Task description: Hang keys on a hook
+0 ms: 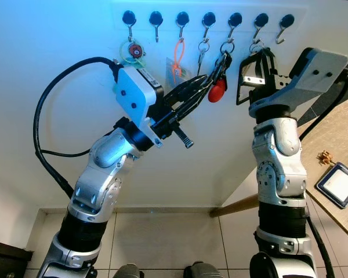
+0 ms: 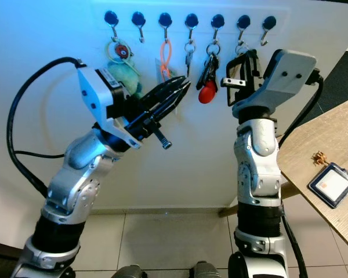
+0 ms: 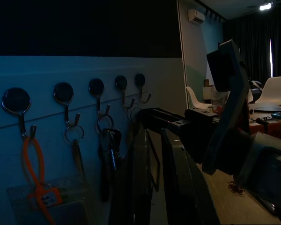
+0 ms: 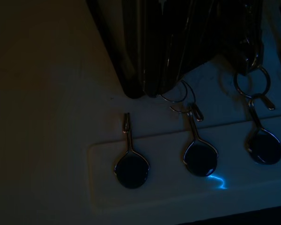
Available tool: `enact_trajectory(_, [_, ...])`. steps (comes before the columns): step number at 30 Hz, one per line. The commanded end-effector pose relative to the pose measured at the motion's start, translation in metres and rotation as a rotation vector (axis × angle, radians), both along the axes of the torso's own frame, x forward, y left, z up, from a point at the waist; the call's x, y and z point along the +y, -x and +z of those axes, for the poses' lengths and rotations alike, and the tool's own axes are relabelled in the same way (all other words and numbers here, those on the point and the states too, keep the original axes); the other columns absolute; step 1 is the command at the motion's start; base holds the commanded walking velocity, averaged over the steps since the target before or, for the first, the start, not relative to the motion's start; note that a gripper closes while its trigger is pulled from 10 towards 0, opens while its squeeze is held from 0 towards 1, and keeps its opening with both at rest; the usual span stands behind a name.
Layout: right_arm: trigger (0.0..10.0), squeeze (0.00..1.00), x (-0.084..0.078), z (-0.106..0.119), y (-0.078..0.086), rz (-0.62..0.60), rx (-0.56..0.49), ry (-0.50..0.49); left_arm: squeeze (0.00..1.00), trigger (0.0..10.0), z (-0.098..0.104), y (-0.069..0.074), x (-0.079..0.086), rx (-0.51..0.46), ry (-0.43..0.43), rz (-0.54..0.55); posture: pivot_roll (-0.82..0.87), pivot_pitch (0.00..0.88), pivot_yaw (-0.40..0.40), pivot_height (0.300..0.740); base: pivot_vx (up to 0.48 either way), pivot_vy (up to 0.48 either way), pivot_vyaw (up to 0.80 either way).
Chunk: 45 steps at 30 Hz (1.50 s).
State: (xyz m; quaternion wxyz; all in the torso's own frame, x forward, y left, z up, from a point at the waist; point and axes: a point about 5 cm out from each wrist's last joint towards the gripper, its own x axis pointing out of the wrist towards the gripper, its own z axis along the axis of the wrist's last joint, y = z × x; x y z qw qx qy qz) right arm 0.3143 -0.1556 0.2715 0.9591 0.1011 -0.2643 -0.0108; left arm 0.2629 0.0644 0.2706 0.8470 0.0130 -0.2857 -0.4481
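Left hand (image 1: 211, 78) is reaching toward the keys (image 1: 219, 87), fingers nearly closed, gripping nothing. Keys are hanging on a hook (image 1: 232, 23) just beyond its tips. Right hand (image 1: 256, 72): grip unclear. Keys are probably light, rigid, swinging; ring seems the best hold.

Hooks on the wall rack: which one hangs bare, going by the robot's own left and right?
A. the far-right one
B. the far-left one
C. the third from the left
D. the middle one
A: the far-right hook carries nothing, while the far-left hook holds a green keyring and the third holds an orange strap.
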Motion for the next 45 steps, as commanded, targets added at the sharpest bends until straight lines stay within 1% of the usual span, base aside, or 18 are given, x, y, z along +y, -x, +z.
enact_trajectory(1, [10.0,0.0,-0.005,-0.001,0.001,-0.026,0.012,-0.006,0.0,10.0,0.002,0.003,-0.001,-0.007,0.003,-0.011,0.02,0.108,-0.028,0.74,0.0,0.0,0.0])
enact_trajectory(3, [10.0,0.0,-0.005,-0.001,0.001,-0.027,0.012,-0.005,0.0,10.0,0.002,0.003,-0.001,-0.006,-0.002,-0.012,0.02,0.108,-0.028,0.74,0.0,0.0,0.0])
enact_trajectory(4, [10.0,0.81,-0.006,0.0,0.001,-0.027,0.011,-0.004,0.0,10.0,0.002,0.003,-0.001,-0.005,-0.004,-0.011,0.02,0.108,-0.028,0.74,0.0,0.0,0.0])
enact_trajectory(5, [10.0,0.81,-0.006,0.0,0.001,-0.027,0.01,-0.004,0.0,10.0,0.001,0.003,-0.001,-0.005,-0.005,-0.011,0.02,0.108,-0.028,0.74,0.0,0.0,0.0])
enact_trajectory(6, [10.0,1.0,-0.005,0.0,0.001,-0.025,0.008,-0.003,0.0,10.0,0.002,0.003,-0.001,-0.004,-0.005,-0.011,0.02,0.112,-0.03,0.74,0.0,0.0,0.0])
enact_trajectory(20, [10.0,1.0,-0.002,0.004,0.004,0.009,-0.027,0.006,0.0,10.0,0.002,0.003,0.0,-0.003,0.005,-0.008,0.02,0.117,-0.03,0.74,0.0,0.0,0.0])
enact_trajectory(21, [10.0,0.96,-0.001,0.005,0.004,0.013,-0.031,0.007,0.0,10.0,0.002,0.003,0.0,-0.003,0.005,-0.008,0.02,0.117,-0.03,0.74,0.0,0.0,0.0])
enact_trajectory(22, [10.0,0.96,-0.001,0.005,0.004,0.013,-0.031,0.007,0.0,10.0,0.002,0.003,0.0,-0.003,0.005,-0.008,0.02,0.117,-0.03,0.74,0.0,0.0,0.0])
enact_trajectory(23, [10.0,0.54,0.001,0.006,0.005,0.033,-0.045,0.012,0.0,10.0,0.002,0.003,0.0,-0.003,0.006,-0.008,0.02,0.118,-0.029,0.74,0.0,0.0,0.0])
enact_trajectory(24, [10.0,0.01,0.003,0.007,0.006,0.049,-0.056,0.017,0.0,10.0,0.002,0.003,0.0,-0.002,0.007,-0.008,0.02,0.118,-0.029,0.74,0.0,0.0,0.0])
enact_trajectory(30, [10.0,0.0,0.013,0.008,0.011,0.116,-0.083,0.066,0.0,10.0,0.002,0.004,0.0,-0.001,0.006,-0.012,0.02,0.121,-0.028,0.74,0.0,0.0,0.0])
enact_trajectory(35, [10.0,0.0,0.013,0.006,0.013,0.119,-0.082,0.076,0.0,10.0,0.002,0.004,0.0,0.0,0.006,-0.012,0.02,0.122,-0.029,0.74,0.0,0.0,0.0])
enact_trajectory(38, [10.0,0.0,0.012,0.001,0.019,0.118,-0.085,0.092,0.0,10.0,0.001,0.004,0.001,0.003,0.006,-0.012,0.02,0.121,-0.029,0.74,0.0,0.0,0.0])
enact_trajectory(40, [10.0,0.0,0.008,-0.006,0.026,0.096,-0.085,0.113,0.0,10.0,-0.001,0.005,0.002,0.009,0.003,-0.01,0.02,0.121,-0.031,0.74,0.0,0.0,0.0])
enact_trajectory(42, [10.0,0.0,-0.003,-0.019,0.035,0.01,-0.068,0.114,0.0,10.0,-0.008,0.006,0.005,0.025,-0.01,-0.002,0.02,0.121,-0.031,0.74,0.0,0.0,0.0])
enact_trajectory(43, [10.0,0.0,-0.011,-0.032,0.04,-0.054,-0.026,0.096,0.0,10.0,-0.016,0.009,0.008,0.051,-0.026,-0.022,0.01,0.121,-0.031,0.74,0.0,0.0,0.0])
enact_trajectory(44, [10.0,0.0,-0.011,-0.032,0.04,-0.054,-0.026,0.096,0.0,10.0,-0.016,0.009,0.008,0.051,-0.026,-0.022,0.01,0.121,-0.031,0.74,0.0,0.0,0.0])
enact_trajectory(45, [10.0,0.0,-0.02,-0.058,0.048,-0.114,0.069,0.067,0.0,10.0,-0.029,0.012,0.013,0.095,-0.048,-0.037,0.02,0.12,-0.029,0.74,0.0,0.0,0.0])
